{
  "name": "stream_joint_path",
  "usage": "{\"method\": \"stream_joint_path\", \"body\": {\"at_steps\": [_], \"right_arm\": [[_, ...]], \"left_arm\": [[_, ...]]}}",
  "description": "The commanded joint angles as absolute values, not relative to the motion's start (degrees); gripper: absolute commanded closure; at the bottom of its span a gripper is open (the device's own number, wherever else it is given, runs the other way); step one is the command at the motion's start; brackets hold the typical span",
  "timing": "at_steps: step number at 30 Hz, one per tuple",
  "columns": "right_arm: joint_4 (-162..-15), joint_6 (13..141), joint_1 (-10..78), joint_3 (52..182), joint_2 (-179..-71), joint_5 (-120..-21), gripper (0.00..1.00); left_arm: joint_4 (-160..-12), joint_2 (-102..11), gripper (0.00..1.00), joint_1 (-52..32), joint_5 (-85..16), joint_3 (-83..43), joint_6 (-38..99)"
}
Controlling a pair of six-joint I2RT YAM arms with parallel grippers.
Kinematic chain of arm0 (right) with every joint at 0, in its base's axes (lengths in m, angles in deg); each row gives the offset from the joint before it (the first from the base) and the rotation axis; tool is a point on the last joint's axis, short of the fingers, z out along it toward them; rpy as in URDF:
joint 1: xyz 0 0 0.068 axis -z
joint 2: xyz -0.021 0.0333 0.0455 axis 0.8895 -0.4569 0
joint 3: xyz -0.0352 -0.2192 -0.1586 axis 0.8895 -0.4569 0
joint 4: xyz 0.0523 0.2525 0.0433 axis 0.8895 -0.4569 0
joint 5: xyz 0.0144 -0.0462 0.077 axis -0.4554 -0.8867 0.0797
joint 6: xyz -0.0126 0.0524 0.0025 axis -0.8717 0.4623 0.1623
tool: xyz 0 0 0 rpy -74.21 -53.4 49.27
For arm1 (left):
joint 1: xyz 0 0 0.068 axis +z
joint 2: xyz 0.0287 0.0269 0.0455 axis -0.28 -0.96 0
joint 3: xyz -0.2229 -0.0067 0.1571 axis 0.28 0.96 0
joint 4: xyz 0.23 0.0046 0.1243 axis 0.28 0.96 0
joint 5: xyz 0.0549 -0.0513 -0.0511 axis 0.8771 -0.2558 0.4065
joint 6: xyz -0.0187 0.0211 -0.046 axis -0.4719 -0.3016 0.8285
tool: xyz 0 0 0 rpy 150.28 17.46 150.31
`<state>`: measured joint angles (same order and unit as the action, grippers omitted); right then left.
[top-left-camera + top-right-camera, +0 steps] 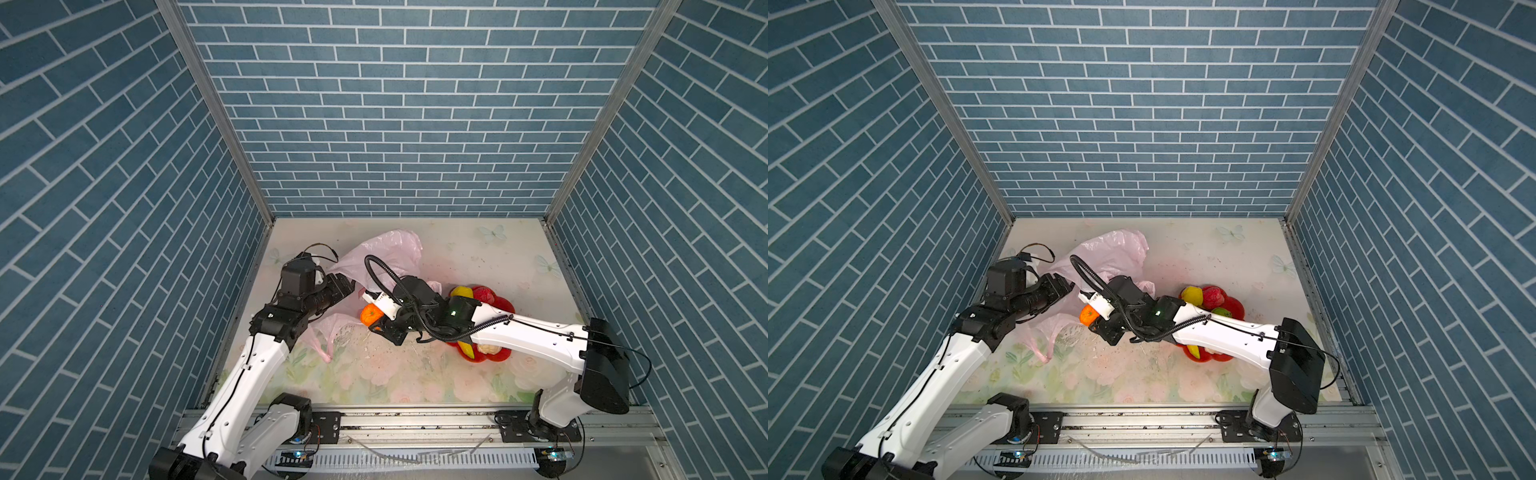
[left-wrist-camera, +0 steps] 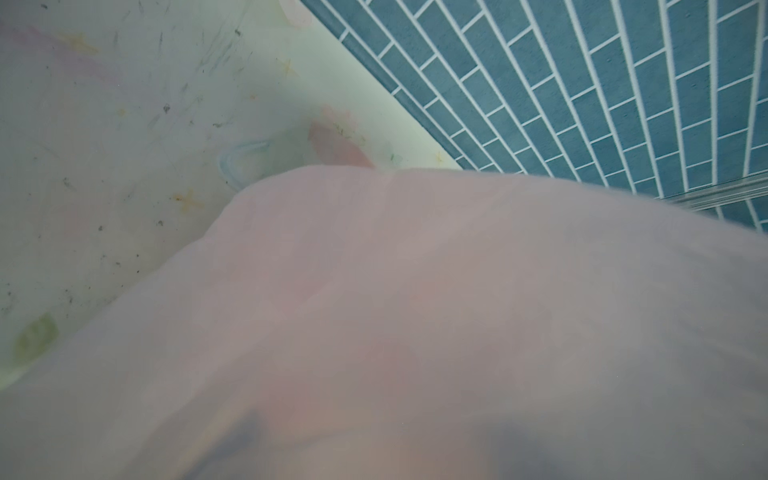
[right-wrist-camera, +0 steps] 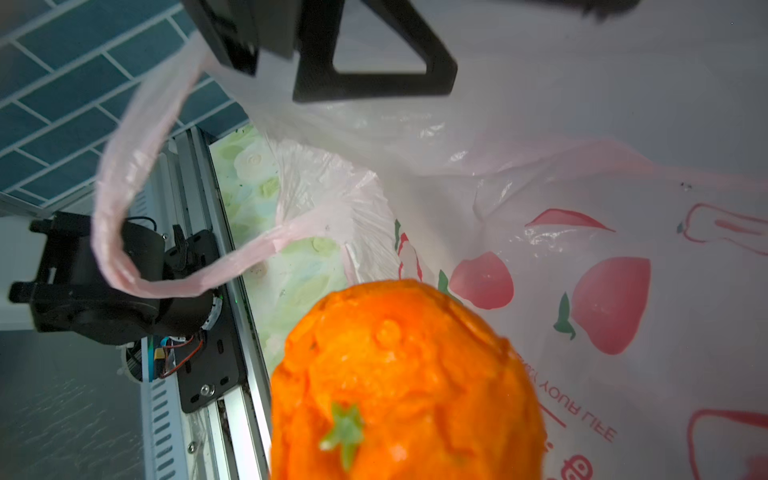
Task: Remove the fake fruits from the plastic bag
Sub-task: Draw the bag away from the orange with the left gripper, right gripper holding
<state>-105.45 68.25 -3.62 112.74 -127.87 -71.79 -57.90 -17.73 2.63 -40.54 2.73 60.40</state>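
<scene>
Two-arm extraction: clamps the orange (image 1: pixel 369 315) in the right gripper (image 1: pixel 377 323) jaws at the plastic bag (image 1: pixel 386 253) mouth, apparently clear of film. Sets the left gripper (image 1: pixel 344 287) against the bag, likely as anchor; cannot tell its jaw state. Stores other fake fruits (image 1: pixel 461 292) on the red plate (image 1: pixel 505 307).

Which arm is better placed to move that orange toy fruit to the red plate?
Right. The right claw is at the round orange toy fruit, and the red flower-shaped plate lies on that side.
</scene>
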Motion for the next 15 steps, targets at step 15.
{"method": "stream_joint_path", "body": {"at_steps": [15], "right_arm": [[-101.98,77.07,-3.55,122.32,-139.21,-71.43,0.88]], "left_arm": [[-61.03,-8.63,0.16,2.81,-44.1,0.35,63.79]]}}
